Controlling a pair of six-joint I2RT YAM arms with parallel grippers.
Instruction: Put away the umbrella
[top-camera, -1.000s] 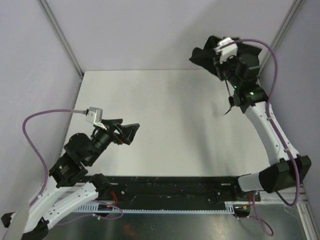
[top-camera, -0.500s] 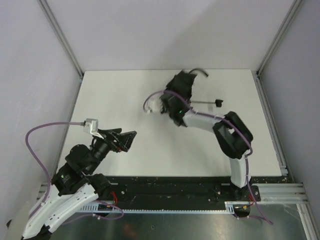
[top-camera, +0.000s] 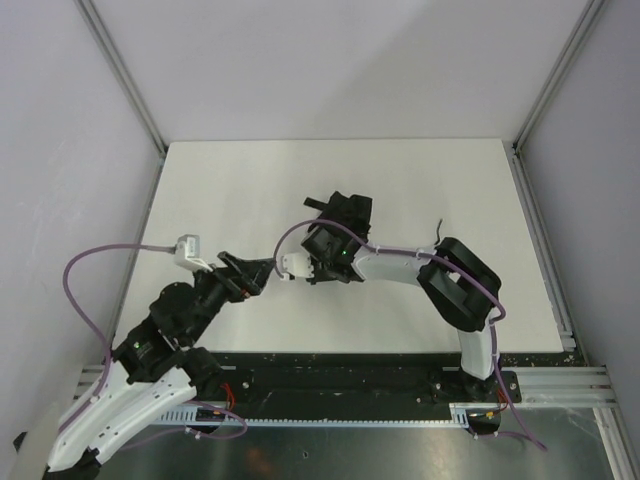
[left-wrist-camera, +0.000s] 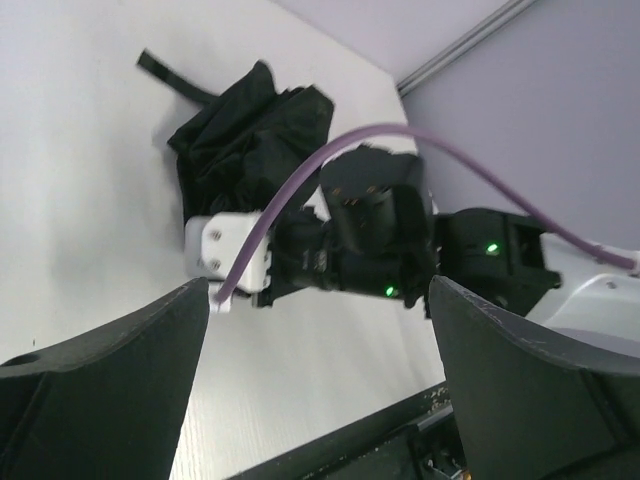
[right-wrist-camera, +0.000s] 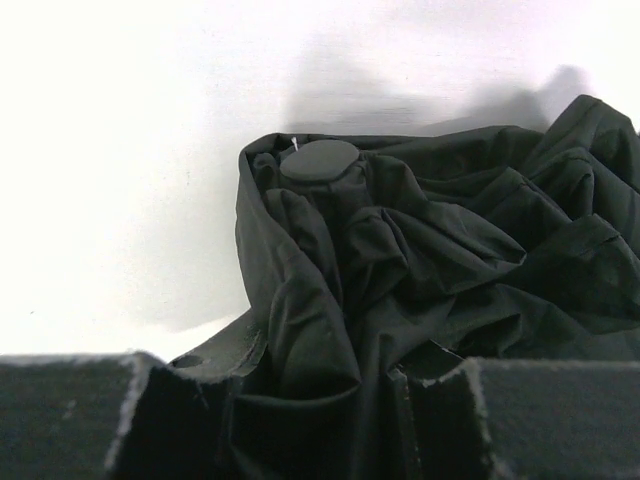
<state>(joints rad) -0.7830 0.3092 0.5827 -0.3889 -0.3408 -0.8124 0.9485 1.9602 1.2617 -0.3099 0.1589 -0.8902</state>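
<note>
My left gripper hovers empty, fingers spread wide; just right of it, mid-table, the right gripper pinches the bunched canopy of the black umbrella, which lies on the white table; collapsed but loose, strap trailing; tidying and stowing are left, I judge.

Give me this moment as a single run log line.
right end effector: shut on umbrella, table centre | left end effector: open, empty, facing umbrella | umbrella: collapsed, fabric bunched
</note>
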